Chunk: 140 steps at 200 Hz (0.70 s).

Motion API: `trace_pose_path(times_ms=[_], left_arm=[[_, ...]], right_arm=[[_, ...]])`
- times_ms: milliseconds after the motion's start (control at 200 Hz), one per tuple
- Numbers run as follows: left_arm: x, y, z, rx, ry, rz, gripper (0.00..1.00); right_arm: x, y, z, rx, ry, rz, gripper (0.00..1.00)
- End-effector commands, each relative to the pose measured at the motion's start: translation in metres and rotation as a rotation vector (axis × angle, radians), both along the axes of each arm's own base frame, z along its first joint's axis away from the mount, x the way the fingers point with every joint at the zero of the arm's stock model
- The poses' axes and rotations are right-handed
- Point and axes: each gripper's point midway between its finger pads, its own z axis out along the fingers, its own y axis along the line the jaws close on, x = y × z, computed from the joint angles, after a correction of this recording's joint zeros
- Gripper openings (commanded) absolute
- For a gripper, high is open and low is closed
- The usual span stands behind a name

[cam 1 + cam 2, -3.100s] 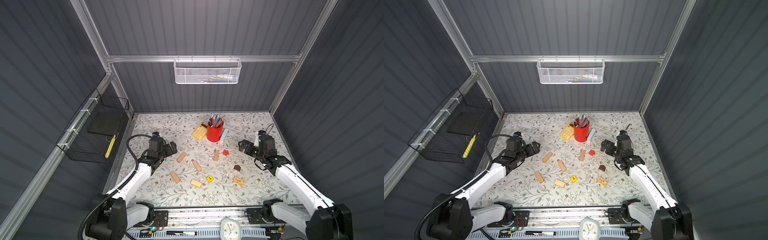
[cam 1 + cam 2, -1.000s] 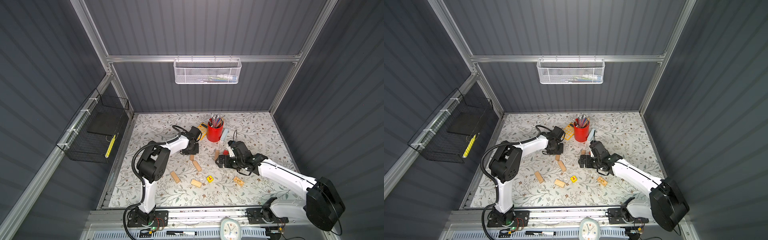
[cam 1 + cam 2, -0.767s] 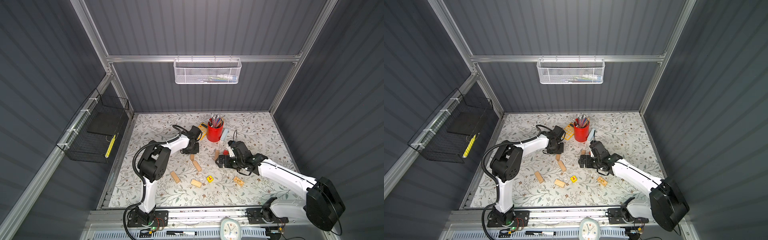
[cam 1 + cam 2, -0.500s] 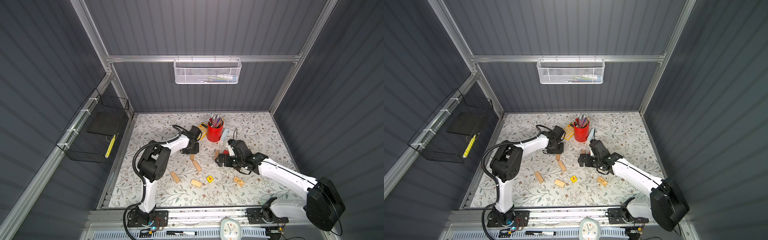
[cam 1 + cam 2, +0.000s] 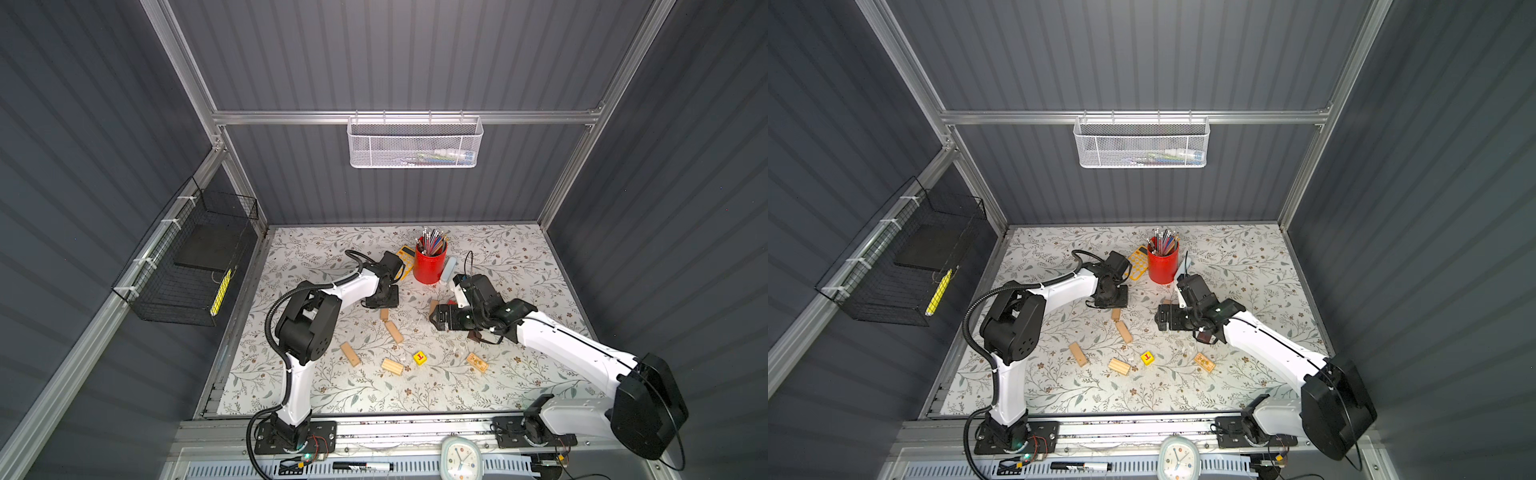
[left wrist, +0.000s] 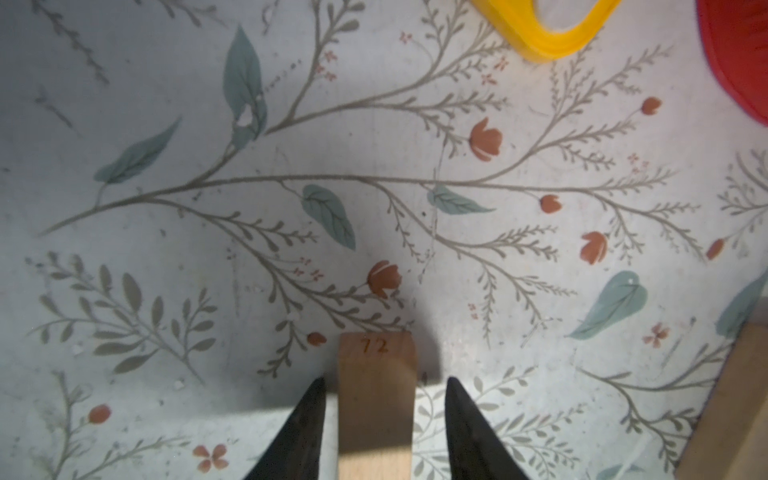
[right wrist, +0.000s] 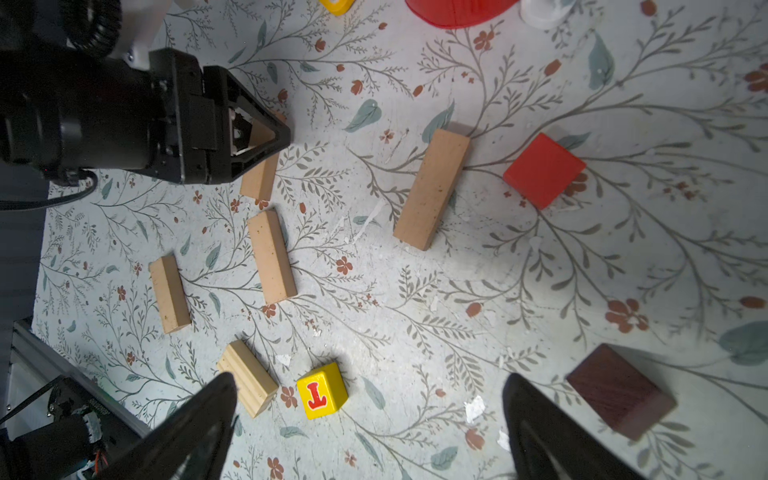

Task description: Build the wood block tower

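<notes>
Left jaws slightly open, straddling a tan block (image 6: 376, 399) stamped "72" that lies flat on the floral desk (image 5: 519, 257); there is a small gap on each side, so no grip. Right jaws spread fully, holding nothing; in the right wrist view the yellow cube (image 7: 322, 390) with a red "T" sits on the desk between them. Tower pieces all lie loose and unstacked mid-desk in front of the red pencil cup (image 5: 430, 266), including red cube (image 7: 543, 170) and dark brown piece (image 7: 619, 390).

floral table (image 5: 316, 386) | lying scattered: tan blocks (image 7: 272, 255), red cube (image 7: 543, 170), yellow cube (image 7: 322, 390), brown piece (image 7: 619, 390) | standing: pencil cup (image 5: 430, 268) | half-hidden, seemingly calculator (image 5: 405, 255)
</notes>
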Motion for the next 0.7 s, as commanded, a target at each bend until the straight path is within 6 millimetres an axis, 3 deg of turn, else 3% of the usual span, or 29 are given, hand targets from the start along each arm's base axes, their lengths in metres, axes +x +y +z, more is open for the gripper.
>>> trace_pose_path(times_ms=[0, 200, 420, 695], left_arm=[[-0.011, 0.004, 0.026, -0.038, -0.035, 0.017, 0.49], [-0.024, 0.021, 0.058, -0.073, -0.137, 0.05, 0.53], [-0.055, 0.053, 0.087, -0.11, -0.241, 0.109, 0.6], [-0.098, 0.096, 0.104, -0.138, -0.322, 0.207, 0.75]], right_arm=[[-0.007, 0.005, 0.001, -0.027, 0.026, 0.071, 0.99], [-0.016, 0.025, 0.004, -0.078, 0.03, 0.186, 0.99], [-0.024, 0.048, -0.006, -0.17, 0.038, 0.27, 0.95], [-0.028, 0.081, -0.028, -0.284, 0.044, 0.332, 0.88]])
